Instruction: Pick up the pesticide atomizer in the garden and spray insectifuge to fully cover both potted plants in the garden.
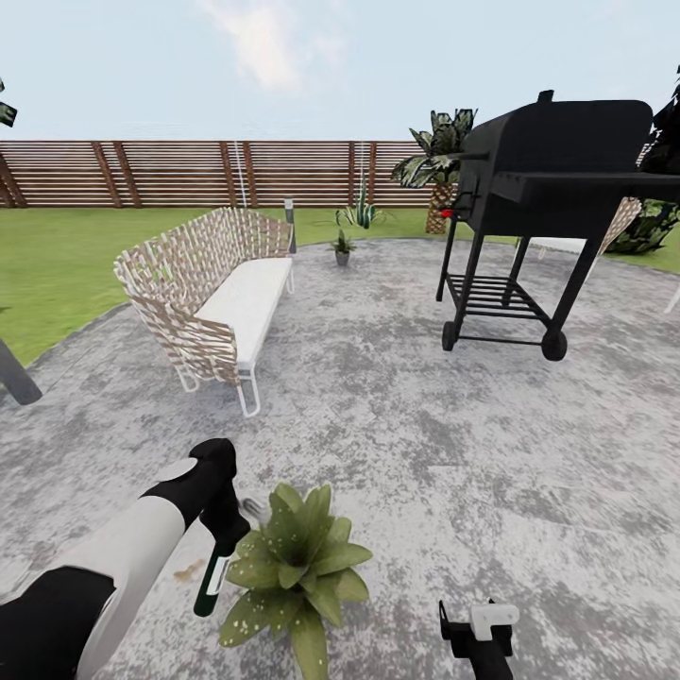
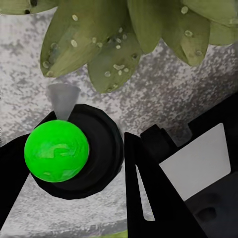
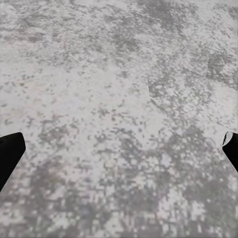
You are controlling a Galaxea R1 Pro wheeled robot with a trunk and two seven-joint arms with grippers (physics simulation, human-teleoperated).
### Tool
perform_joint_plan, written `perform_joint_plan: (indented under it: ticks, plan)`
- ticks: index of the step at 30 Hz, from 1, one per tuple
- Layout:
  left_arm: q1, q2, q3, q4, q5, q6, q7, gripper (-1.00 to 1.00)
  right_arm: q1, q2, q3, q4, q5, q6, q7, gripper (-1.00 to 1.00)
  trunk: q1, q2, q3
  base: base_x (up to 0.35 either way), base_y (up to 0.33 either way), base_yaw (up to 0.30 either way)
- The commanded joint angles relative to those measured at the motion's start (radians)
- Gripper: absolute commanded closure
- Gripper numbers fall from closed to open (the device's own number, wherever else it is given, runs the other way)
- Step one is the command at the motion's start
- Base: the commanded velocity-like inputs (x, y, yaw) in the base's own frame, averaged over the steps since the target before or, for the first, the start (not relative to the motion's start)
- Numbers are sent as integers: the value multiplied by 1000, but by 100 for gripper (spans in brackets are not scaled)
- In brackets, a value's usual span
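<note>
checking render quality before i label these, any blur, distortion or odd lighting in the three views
Head view: wide-angle bend, the fence rail runs straight but the grill leans; flat daylight, faint shadows. Left wrist view: pixelated close-up, pale droplets on the potted plant leaves, the pesticide atomizer with a saturated green cap in the left tool. Right wrist view: blocky, soft paving, no glare.
</note>
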Motion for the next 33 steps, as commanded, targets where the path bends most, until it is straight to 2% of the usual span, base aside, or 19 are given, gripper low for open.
perform_joint_plan:
  ticks: [1, 5, 14, 18, 21, 24, 33]
  plan:
    - [0, 1, -4, -2, -9, 9, -9, 100, -1, 0, 1, 1, 11, -1, -10, -100, 0, 0, -1, 5, 0, 1]
    - [0, 0, -3, -7, -24, 9, -9, 100, -1, 0, 1, 1, 11, -1, -10, -100, 0, 0, -1, 1, -32, 0]
    - [0, 1, -3, -3, -27, 9, -8, 100, -1, 1, 1, 2, 11, -1, -10, -100, 0, 0, -1, 0, -125, 10]
    - [0, 14, -4, -5, -31, 9, -8, 100, -1, 1, 1, 2, 12, -1, -10, -100, 0, 0, -1, 0, -3, 225]
    - [0, 18, -1, -5, -80, 10, -8, 100, -1, 1, 1, 2, 12, -1, -10, -100, 0, 0, -1, 0, 0, 274]
    - [0, 14, 3, -7, -99, 13, -9, 100, -1, 1, 1, 2, 12, -1, -10, -100, 0, 0, -1, 0, 0, 267]
    - [1, -3, 6, -9, -97, 16, -12, 100, -1, 1, 1, 2, 12, -1, -10, -100, 0, 0, -1, 1, -12, 50]
